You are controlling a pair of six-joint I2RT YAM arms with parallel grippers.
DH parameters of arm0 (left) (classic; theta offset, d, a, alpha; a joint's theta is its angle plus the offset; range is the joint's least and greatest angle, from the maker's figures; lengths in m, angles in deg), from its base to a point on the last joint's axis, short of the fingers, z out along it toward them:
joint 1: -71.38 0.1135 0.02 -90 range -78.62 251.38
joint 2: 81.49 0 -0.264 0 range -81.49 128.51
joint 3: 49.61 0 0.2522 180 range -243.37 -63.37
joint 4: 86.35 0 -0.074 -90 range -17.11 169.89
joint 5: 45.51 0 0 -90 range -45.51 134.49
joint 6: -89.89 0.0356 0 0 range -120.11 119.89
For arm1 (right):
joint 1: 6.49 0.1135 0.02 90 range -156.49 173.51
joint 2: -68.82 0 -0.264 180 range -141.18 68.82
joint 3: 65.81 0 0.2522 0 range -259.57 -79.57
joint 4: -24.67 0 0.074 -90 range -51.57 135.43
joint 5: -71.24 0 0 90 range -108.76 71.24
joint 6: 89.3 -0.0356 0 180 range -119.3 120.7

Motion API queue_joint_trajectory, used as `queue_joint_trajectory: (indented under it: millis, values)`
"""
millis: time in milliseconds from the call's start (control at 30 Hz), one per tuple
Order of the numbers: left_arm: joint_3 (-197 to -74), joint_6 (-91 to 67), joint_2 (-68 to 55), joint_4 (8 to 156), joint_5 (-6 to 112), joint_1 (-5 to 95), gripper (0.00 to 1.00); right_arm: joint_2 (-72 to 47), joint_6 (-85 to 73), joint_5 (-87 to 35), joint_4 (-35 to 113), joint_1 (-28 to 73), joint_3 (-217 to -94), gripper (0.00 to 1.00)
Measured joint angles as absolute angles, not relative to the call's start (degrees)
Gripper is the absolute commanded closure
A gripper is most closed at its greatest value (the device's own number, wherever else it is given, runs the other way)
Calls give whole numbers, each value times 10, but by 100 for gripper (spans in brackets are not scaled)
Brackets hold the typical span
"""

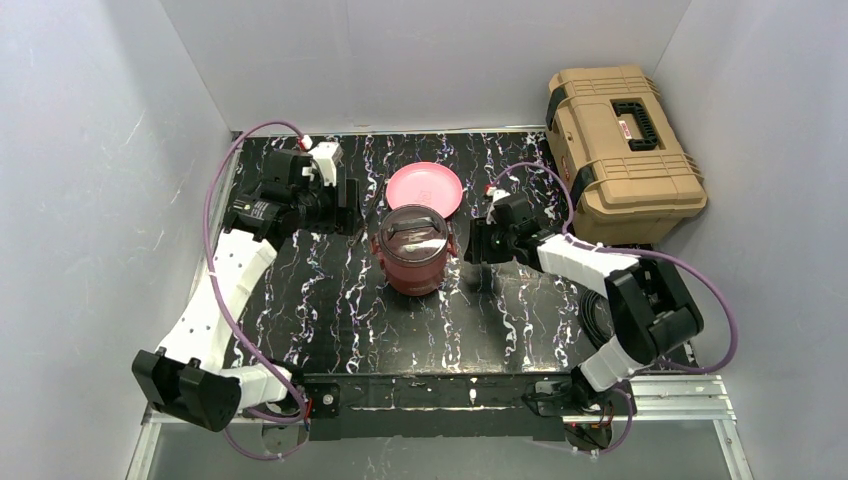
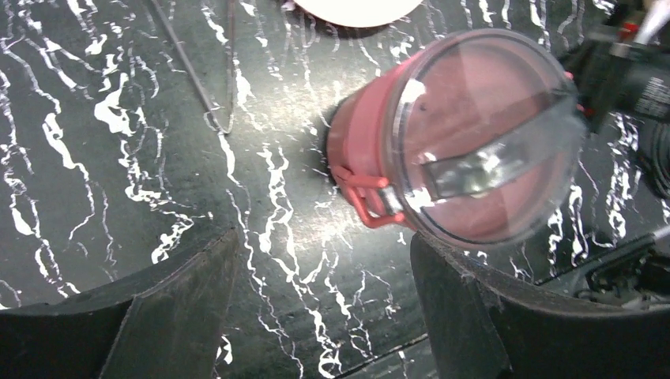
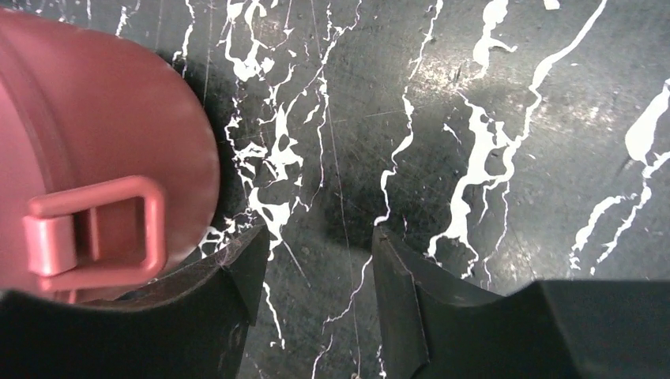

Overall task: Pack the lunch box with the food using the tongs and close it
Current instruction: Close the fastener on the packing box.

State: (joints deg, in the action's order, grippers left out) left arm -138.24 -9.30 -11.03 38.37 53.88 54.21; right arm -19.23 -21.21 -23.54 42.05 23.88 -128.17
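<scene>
I saw the lunch box (image 1: 412,250) standing stacked and lidded on the table (image 1: 330,320), midway between its left and right edges and nearer the far edge, just in front of the pink plate (image 1: 425,187). My left gripper (image 2: 324,237) hung to its left, jaws apart on nothing. My right gripper (image 3: 320,237) sat just beside its clasp (image 3: 95,229), jaws apart too. The tongs (image 2: 230,71) lay on the table near the plate.

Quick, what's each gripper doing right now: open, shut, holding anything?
Left gripper: open, holding nothing.
Right gripper: open, holding nothing, beside the maroon round lunch box.
</scene>
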Motion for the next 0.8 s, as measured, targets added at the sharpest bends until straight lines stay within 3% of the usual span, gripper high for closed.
queue_joint_trajectory:
  millis: [467, 800]
  values:
    - [-1489, -142, -24, 351, 600, 418, 21, -261, -159, -267, 395, 239, -1344, 51]
    - [-1490, -153, 37, 349, 584, 416, 32, -285, -154, -279, 395, 265, -1356, 58]
